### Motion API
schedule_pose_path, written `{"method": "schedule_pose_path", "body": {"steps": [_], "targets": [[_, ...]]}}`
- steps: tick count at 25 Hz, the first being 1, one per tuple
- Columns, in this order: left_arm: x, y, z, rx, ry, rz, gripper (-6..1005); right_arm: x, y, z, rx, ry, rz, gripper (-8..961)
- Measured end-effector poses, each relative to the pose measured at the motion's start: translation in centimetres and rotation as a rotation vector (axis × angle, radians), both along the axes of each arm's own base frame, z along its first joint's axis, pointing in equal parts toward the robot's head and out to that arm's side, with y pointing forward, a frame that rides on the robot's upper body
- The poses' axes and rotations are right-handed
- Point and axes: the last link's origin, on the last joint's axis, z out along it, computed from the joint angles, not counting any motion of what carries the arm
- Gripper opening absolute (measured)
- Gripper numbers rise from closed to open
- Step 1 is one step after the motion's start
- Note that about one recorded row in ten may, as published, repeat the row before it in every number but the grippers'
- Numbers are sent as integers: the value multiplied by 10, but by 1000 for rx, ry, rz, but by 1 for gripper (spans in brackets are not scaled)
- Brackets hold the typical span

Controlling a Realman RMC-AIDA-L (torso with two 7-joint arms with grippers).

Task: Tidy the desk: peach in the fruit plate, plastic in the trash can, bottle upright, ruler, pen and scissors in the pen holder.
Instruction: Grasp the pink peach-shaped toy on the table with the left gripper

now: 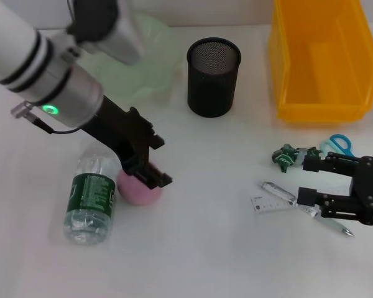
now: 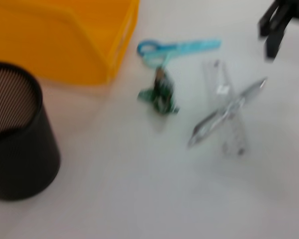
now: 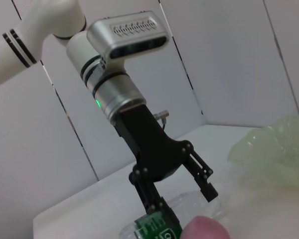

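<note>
The pink peach (image 1: 138, 190) lies beside the fallen bottle (image 1: 90, 202), which has a green label. My left gripper (image 1: 148, 171) hangs open just over the peach; the right wrist view shows its fingers (image 3: 206, 185) spread above the peach (image 3: 208, 229) and bottle (image 3: 154, 228). At the right, my right gripper (image 1: 308, 180) is open well above the table, between the crumpled green plastic (image 1: 289, 155) and the clear ruler (image 1: 271, 197). The pen (image 1: 328, 220) lies partly under it. Only the blue handle of the scissors (image 1: 340, 144) shows behind it. The left wrist view shows the scissors (image 2: 177, 49), plastic (image 2: 160, 94), pen (image 2: 209, 124) and ruler (image 2: 236, 137).
The pale green fruit plate (image 1: 150, 53) sits at the back left, partly behind my left arm. The black mesh pen holder (image 1: 213, 77) stands at the back centre. The yellow trash bin (image 1: 323, 62) stands at the back right.
</note>
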Motion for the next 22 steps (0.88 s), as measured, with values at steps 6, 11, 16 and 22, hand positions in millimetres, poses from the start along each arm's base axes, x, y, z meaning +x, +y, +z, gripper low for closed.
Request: {"method": "schedule_pose_path", "body": {"steps": [6, 11, 16, 22], "targets": [[-4, -2, -24, 48, 243, -60, 756, 2, -2, -2, 10, 7, -2, 772], [-6, -2, -26, 55, 259, -57, 730, 2, -1, -3, 16, 6, 1, 772], [-9, -4, -28, 48, 266, -53, 704, 1, 0, -3, 16, 6, 4, 772], [-9, -4, -29, 50, 267, -55, 672, 1, 0, -4, 15, 9, 4, 771]]}}
